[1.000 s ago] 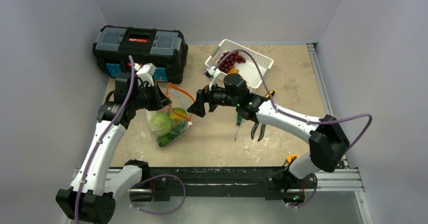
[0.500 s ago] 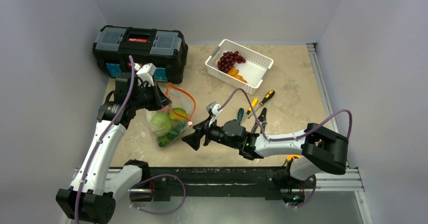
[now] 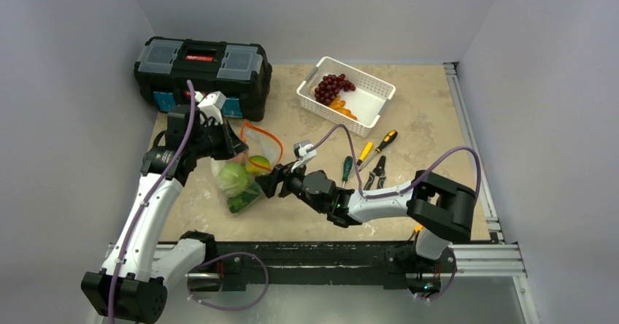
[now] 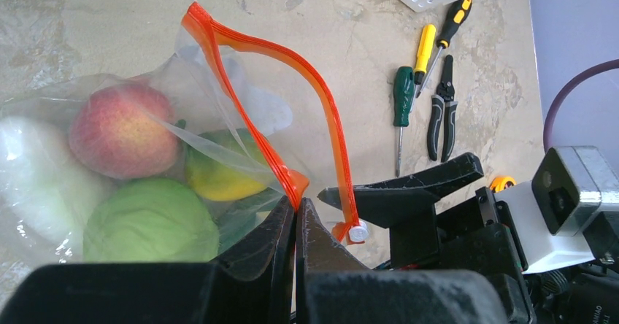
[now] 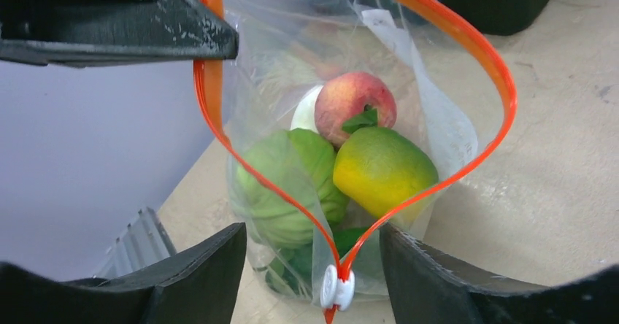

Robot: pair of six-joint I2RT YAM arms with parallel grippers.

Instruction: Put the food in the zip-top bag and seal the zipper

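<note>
The clear zip-top bag (image 3: 248, 156) stands open on the table with the food inside: cabbage (image 3: 232, 178), citrus (image 3: 257, 165), cucumber (image 3: 241, 201). My left gripper (image 3: 232, 147) is shut on the orange zipper strip (image 4: 241, 112) partway along one side of the mouth (image 4: 295, 201). The left wrist view shows the peach (image 4: 120, 130), cabbage (image 4: 150, 222) and white vegetable (image 4: 29, 178) through the plastic. My right gripper (image 3: 268, 183) is open, with the white slider (image 5: 336, 287) between its fingers (image 5: 190, 280), untouched. The right wrist view looks into the mouth at the peach (image 5: 354, 99), citrus (image 5: 383, 167) and cabbage (image 5: 285, 185).
A black toolbox (image 3: 202, 65) stands at the back left, close behind the bag. A white slotted basket (image 3: 372, 94) with grapes (image 3: 332, 87) sits at the back centre. Screwdrivers (image 3: 345, 169) and pliers (image 3: 374, 176) lie right of my right gripper.
My right arm pulled back toward the near edge, then moved left, bringing its open jaws around the bag's slider end. The left arm and bag have not moved.
</note>
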